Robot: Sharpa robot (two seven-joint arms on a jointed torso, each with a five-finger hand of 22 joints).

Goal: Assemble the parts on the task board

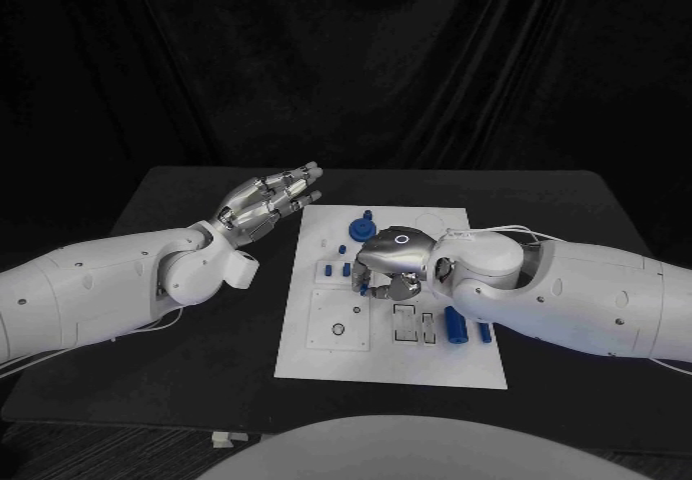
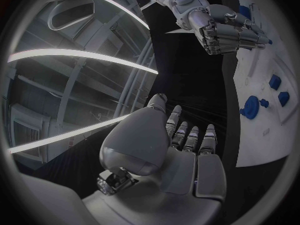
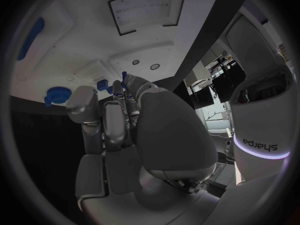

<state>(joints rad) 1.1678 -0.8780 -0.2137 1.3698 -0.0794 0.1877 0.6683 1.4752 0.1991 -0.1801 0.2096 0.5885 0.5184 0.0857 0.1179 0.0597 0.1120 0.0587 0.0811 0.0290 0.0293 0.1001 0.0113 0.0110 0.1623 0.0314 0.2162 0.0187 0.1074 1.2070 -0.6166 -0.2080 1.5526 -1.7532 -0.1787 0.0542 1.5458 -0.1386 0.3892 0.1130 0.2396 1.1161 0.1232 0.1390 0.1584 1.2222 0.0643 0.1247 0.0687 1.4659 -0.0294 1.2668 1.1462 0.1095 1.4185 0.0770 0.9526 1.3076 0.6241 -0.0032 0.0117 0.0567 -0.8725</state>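
The white task board (image 1: 387, 355) lies in the middle of the black table. My right hand (image 1: 389, 262) is bent down over the board's middle with its fingers curled in, and a small blue part (image 3: 124, 77) shows pinched at its fingertips; the same blue tip (image 2: 270, 41) sticks out of the right hand (image 2: 219, 27) in the left wrist view. A blue gear (image 1: 364, 225) stands near the board's far edge. A blue cylinder (image 1: 454, 325) lies to the right of the hand. My left hand (image 1: 274, 200) hovers open beside the board's far left corner, fingers straight, holding nothing.
Three small blue pieces (image 1: 338, 269) stand on the board left of my right hand. Rectangular slots (image 1: 408, 322) and a square plate with a ring (image 1: 338, 325) sit on the near half. Bare black table (image 1: 216, 340) surrounds the board.
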